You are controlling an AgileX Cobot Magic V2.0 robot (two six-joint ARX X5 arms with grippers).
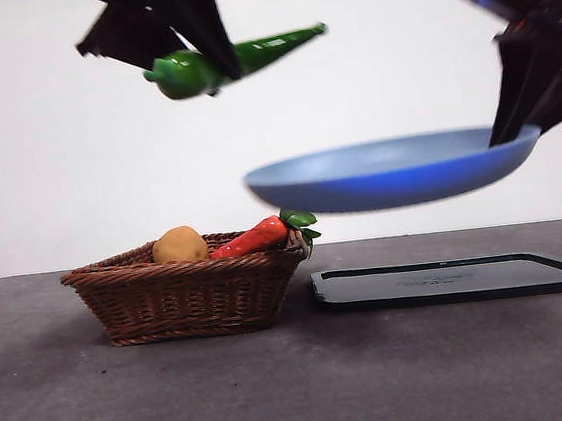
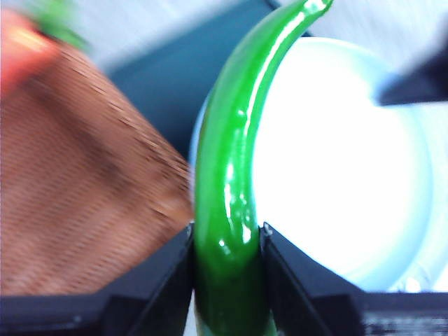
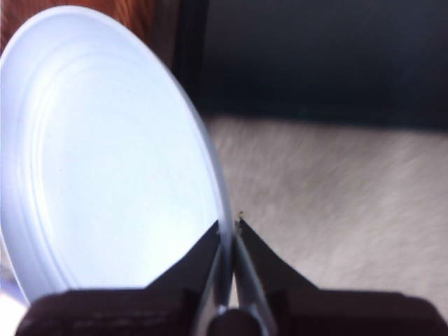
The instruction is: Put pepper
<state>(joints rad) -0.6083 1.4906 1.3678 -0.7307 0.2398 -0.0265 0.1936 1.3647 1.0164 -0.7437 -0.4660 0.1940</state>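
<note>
The left gripper [image 2: 227, 241] pinches the pepper [image 1: 235, 61] in mid-air above a basket [image 1: 189, 295], near a blue plate [image 1: 392, 171] the right gripper [image 3: 229, 231] clamps by its rim; an early release would miss the plate.

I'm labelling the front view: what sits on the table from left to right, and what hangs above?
On the table: basket → dark tray. Above: pepper in the left gripper → blue plate → right gripper pinching its rim.
</note>
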